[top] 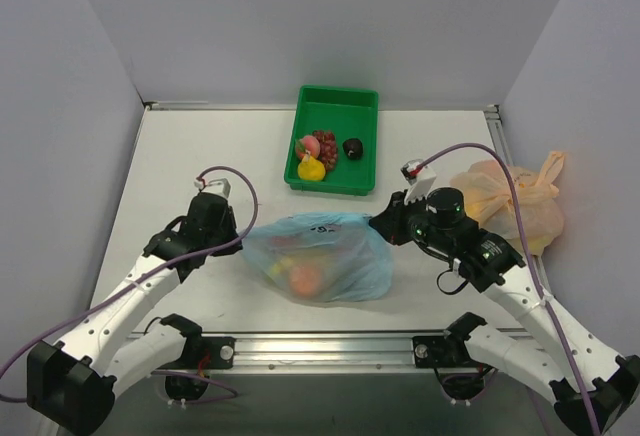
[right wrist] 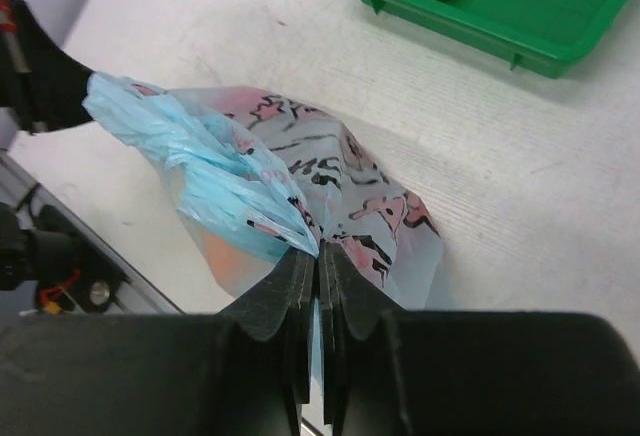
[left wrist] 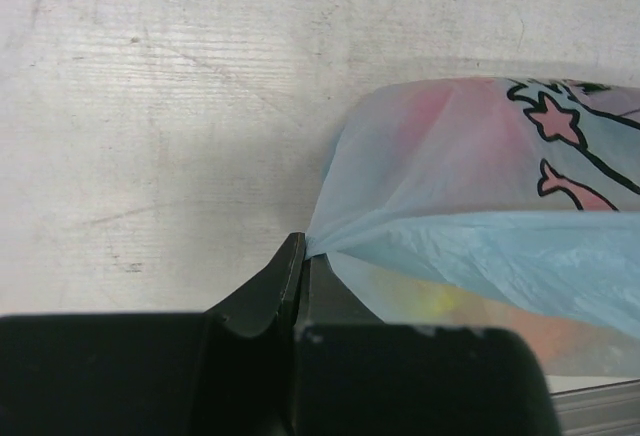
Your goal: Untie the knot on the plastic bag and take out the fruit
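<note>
Grey walls close in a white table on three sides, and both arms reach in from its near edge. Between them, near the front of the table, lies the light blue plastic bag, thin and translucent, printed with black-outlined cartoon figures, a pink star among them. It sits slumped on the surface and is pulled out sideways at both ends. A pale orange bag with tied handles rests at the right edge, just behind the right arm. A green tray stands at the back, well apart from the blue bag.

The left gripper is closed, its jaws pinching a gathered corner of the blue film at the bag's left end. The right gripper is likewise clamped tight on a bunched fold of the bag at its right end.

The fruit is inside the bag, showing through the plastic as a round orange-red shape with a yellow blur beside it. In the tray lie a yellow pear, purple grapes and a small dark piece.
</note>
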You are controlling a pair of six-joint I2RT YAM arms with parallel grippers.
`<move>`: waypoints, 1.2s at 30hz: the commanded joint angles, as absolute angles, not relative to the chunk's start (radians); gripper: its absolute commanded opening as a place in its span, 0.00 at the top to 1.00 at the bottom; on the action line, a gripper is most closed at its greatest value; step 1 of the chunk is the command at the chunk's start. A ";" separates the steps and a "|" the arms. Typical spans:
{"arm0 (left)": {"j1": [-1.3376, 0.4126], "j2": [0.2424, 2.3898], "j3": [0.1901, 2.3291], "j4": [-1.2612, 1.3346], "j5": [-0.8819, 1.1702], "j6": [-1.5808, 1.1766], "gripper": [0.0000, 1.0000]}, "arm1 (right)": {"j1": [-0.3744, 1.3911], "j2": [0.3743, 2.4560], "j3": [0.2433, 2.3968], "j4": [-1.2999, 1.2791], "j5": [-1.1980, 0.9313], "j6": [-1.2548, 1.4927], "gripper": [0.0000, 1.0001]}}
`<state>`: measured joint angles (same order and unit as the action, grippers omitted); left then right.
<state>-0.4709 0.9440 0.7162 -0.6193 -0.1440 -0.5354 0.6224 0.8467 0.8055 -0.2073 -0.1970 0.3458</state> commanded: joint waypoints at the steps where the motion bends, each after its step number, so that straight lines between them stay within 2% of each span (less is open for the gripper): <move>1: -0.399 0.939 0.703 -0.683 -0.172 -0.540 1.00 | 0.572 0.808 0.828 -0.063 -0.314 0.422 1.00; 6: -0.284 0.950 0.703 -0.683 -0.115 -0.532 1.00 | 0.532 0.805 0.871 -0.071 -0.348 0.416 1.00; 11: -0.241 0.933 0.727 -0.657 -0.046 -0.514 1.00 | 0.523 0.819 0.877 -0.060 -0.391 0.417 1.00; 14: -0.242 0.890 0.736 -0.605 0.067 -0.480 0.58 | 0.523 0.867 0.896 -0.083 -0.443 0.408 1.00; 15: -0.244 0.878 0.755 -0.598 0.092 -0.476 0.36 | 0.525 0.883 0.900 -0.083 -0.454 0.410 1.00; 19: -0.322 0.845 0.828 -0.606 0.085 -0.475 0.08 | 0.543 0.916 0.926 -0.094 -0.420 0.402 1.00; 20: -0.392 0.827 0.844 -0.604 0.036 -0.498 0.06 | 0.555 0.925 0.936 -0.107 -0.411 0.396 1.00; 25: -0.632 0.818 0.917 -0.598 -0.175 -0.566 0.02 | 0.615 0.971 0.989 -0.152 -0.336 0.354 1.00; 29: -0.826 0.895 0.979 -0.589 -0.336 -0.614 0.02 | 0.672 0.999 1.014 -0.173 -0.276 0.339 1.00; 30: -0.919 0.913 1.008 -0.591 -0.439 -0.609 0.03 | 0.686 1.006 1.015 -0.175 -0.269 0.336 1.00; 34: -1.050 1.000 1.055 -0.571 -0.610 -0.594 0.03 | 0.710 1.009 1.019 -0.176 -0.245 0.339 1.00; 36: -1.063 1.043 1.068 -0.560 -0.646 -0.624 0.03 | 0.718 1.006 1.016 -0.178 -0.241 0.344 1.00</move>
<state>-1.0393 1.0077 1.0115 -0.6132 -0.4679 -0.5926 0.7044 1.0119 0.9760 -0.1890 -0.2806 0.3546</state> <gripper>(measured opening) 0.975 0.043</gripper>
